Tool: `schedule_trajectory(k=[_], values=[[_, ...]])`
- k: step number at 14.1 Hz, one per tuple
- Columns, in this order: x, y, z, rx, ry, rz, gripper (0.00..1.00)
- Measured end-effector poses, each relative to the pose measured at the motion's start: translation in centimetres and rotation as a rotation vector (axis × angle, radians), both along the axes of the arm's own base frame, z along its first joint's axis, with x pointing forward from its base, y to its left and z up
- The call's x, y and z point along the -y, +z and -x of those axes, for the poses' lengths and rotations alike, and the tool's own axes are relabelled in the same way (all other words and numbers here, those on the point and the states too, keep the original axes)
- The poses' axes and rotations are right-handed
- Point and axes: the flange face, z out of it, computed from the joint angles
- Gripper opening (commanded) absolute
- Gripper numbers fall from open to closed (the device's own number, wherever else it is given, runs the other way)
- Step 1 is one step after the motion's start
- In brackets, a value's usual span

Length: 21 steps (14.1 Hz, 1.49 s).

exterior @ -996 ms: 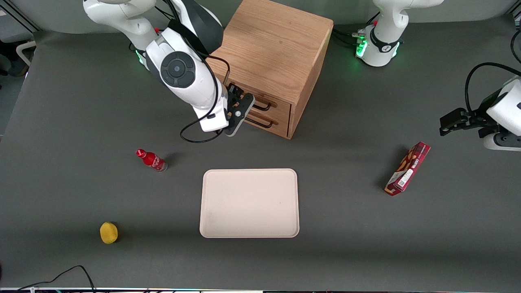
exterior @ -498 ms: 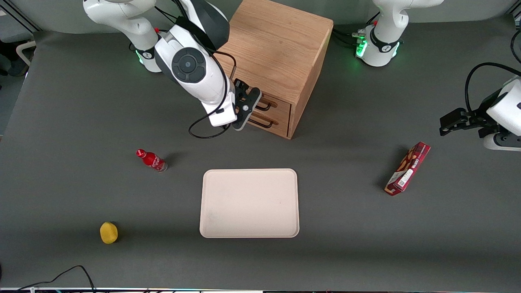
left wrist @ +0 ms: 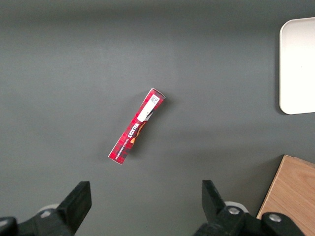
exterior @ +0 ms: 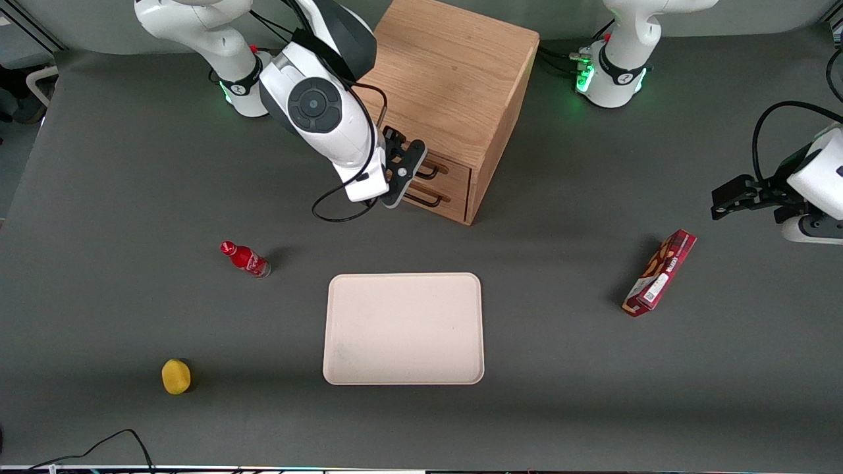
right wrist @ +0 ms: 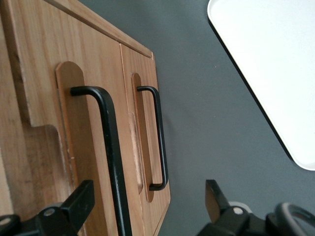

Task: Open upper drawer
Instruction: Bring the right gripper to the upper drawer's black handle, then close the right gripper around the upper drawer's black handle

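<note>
Upper drawer (exterior: pixel 442 169) shut flush in the oak cabinet (exterior: pixel 448 85), above the lower drawer (exterior: pixel 435 196). Long black handle (right wrist: pixel 110 147) running between the spread fingers (right wrist: pixel 81 201) of the claw (exterior: pixel 403 172), not yet gripped. Nearer the front camera on the tabletop (exterior: pixel 560 395): cream tray (exterior: pixel 404 328), red bottle (exterior: pixel 245 259), yellow fruit (exterior: pixel 176 376). Toward the parked arm's end, a red box (exterior: pixel 660 272).

The upper drawer (exterior: pixel 446 170), light oak with a long black wire handle (right wrist: pixel 109 147), sits shut in the cabinet.
</note>
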Motion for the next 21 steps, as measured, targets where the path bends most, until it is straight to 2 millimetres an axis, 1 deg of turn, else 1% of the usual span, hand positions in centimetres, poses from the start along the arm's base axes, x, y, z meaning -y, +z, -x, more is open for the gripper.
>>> schedule_trajectory(k=[3,7,21], values=[[0.01,0.04,0.51,0.008,0.001,0.0,1.0],[0.1,0.13,0.68,0.014,-0.001,0.0,1.0],[0.26,-0.11,0.24,0.038,-0.016,-0.018,1.0]])
